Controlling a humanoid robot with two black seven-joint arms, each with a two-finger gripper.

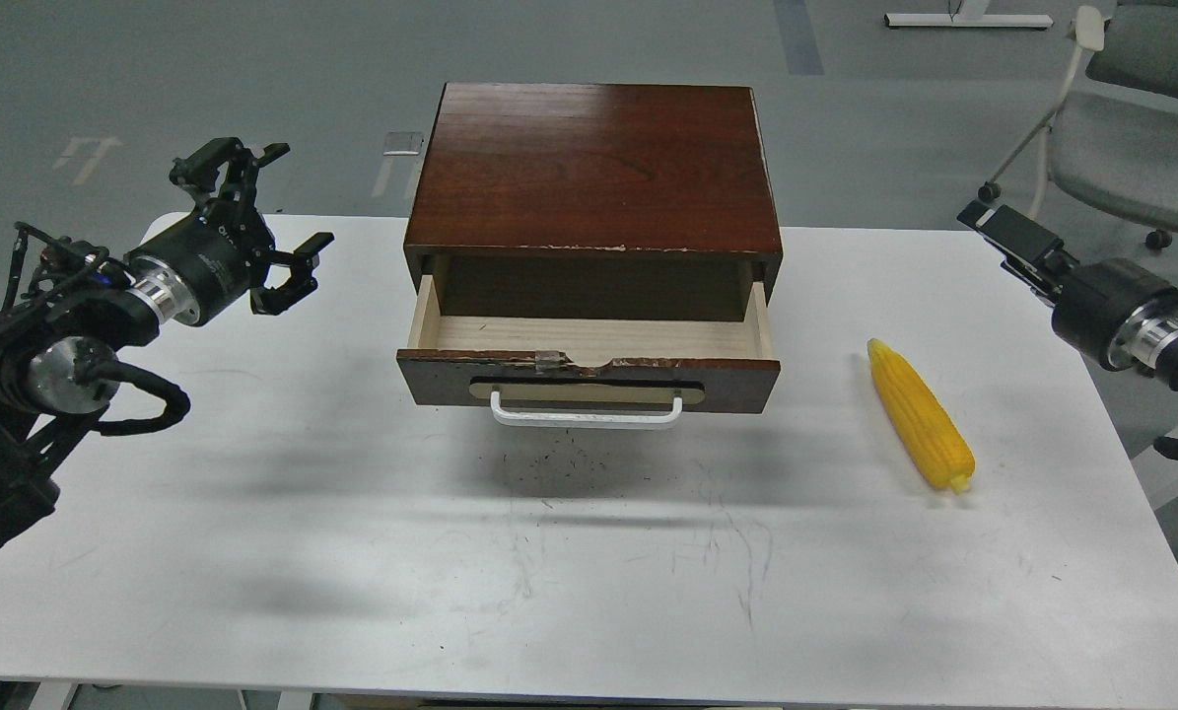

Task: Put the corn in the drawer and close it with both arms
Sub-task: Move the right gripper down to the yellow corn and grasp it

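Observation:
The yellow corn (919,414) lies on the white table (352,552), right of the cabinet, tip pointing away from me. The drawer (589,380) of the dark reddish-brown cabinet (593,168) is pulled out, its pale wood inside bare; its white bar handle (586,412) faces me. My left gripper (283,212) is open and empty, in the air left of the drawer. My right gripper (1017,245) hovers right of and beyond the corn, seen edge-on, so its fingers cannot be told apart.
A grey chair (1121,138) stands on the floor beyond the table's right end. Loose black cables (125,394) hang from the left arm near the table's left edge. The table's right edge runs close to the corn.

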